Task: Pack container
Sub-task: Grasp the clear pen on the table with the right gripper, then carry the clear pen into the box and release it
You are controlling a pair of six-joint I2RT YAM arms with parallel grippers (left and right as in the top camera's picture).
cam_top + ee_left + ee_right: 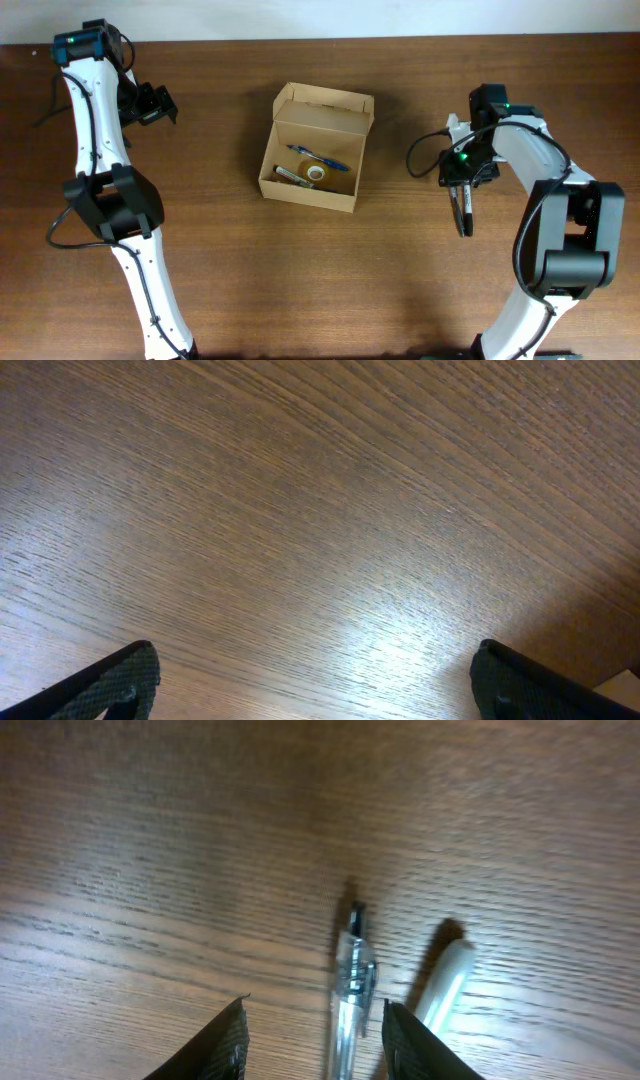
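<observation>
The container (pixel 312 195) is a tan cardboard box in the middle of the table, its flap lid (pixel 325 103) standing open at the back. Inside lie a blue pen (pixel 322 159), a tape roll (pixel 317 173) and a short whitish-grey pen (pixel 289 177). My right gripper (pixel 462 192) is far right of the box, low over the table. In the right wrist view its fingers (pixel 315 1042) are apart, with a clear pen (pixel 351 988) between them, close to the right finger. A white pen (pixel 445 983) lies just outside that finger. My left gripper (pixel 160 103) is open and empty at the back left.
The left wrist view shows only bare wood between the wide-open fingers (pixel 320 685). The clear pen shows dark in the overhead view (pixel 464 216), pointing toward the front edge. Both arms' bases stand at the front corners.
</observation>
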